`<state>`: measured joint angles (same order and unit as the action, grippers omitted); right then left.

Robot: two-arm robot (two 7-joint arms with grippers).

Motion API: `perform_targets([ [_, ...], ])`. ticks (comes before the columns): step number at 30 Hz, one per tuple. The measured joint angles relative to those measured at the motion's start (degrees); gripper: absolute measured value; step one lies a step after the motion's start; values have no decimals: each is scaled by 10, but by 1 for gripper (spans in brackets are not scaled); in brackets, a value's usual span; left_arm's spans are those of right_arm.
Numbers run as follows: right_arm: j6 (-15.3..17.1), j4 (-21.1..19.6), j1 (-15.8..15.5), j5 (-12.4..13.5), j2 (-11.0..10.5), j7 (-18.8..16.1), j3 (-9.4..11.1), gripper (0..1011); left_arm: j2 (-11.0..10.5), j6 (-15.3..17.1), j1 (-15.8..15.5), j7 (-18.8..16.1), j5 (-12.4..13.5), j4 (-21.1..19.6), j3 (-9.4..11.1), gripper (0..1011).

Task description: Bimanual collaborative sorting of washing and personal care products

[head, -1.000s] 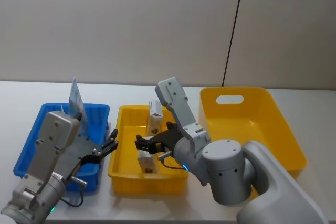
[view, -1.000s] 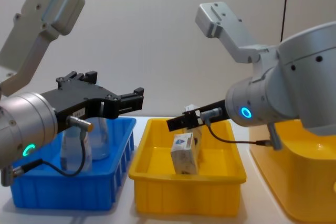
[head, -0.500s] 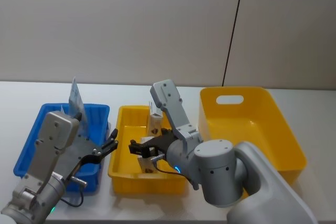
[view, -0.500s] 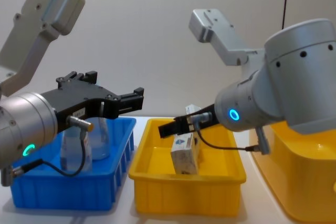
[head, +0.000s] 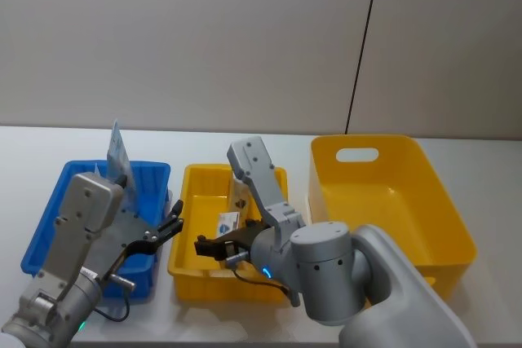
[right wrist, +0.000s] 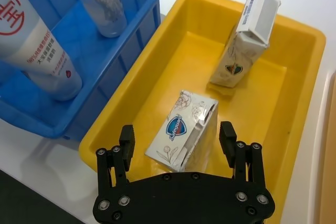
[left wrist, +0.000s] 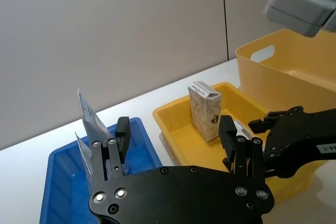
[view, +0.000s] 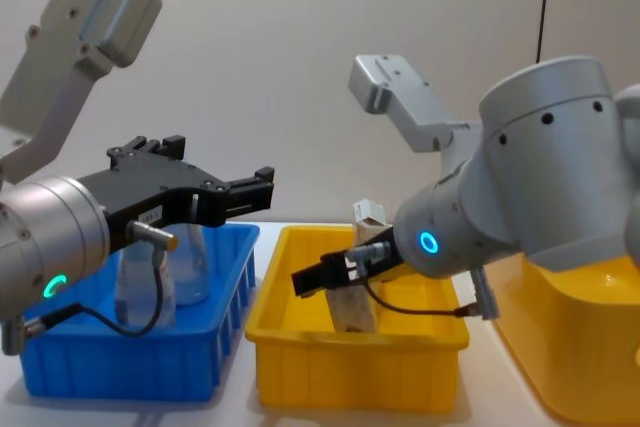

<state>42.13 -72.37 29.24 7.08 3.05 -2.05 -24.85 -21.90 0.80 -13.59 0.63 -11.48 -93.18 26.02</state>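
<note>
As R fingers (right wrist: pixel 127 140) hover — wht table (head: pixel 49 148), wall (head: pixel 204 38)

On the table (head: pixel 489 170) before me, three stand in a row: a blue bin (head: pixel 47 222) at my left, a small yellow bin (head: pixel 196 200) between, a big yellow bin (head: pixel 424 201) at my right.

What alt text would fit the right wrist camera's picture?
The open right gripper is poised over a whitish carton with a blue logo, lying tilted in a yellow bin. A second carton stands upright in the same bin; a blue bin alongside holds a white tube with red print and a translucent tube.
</note>
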Motion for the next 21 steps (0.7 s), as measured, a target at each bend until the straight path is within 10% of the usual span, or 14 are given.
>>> perform_targets([
  [9, 10, 16, 3, -1, 8, 2, 3, 1002, 0, 0, 0, 0, 0, 0, 0, 1001],
  [21, 12, 39, 9, -5, 16, 4, 13, 694, 0, 0, 0, 0, 0, 0, 0, 1001],
])
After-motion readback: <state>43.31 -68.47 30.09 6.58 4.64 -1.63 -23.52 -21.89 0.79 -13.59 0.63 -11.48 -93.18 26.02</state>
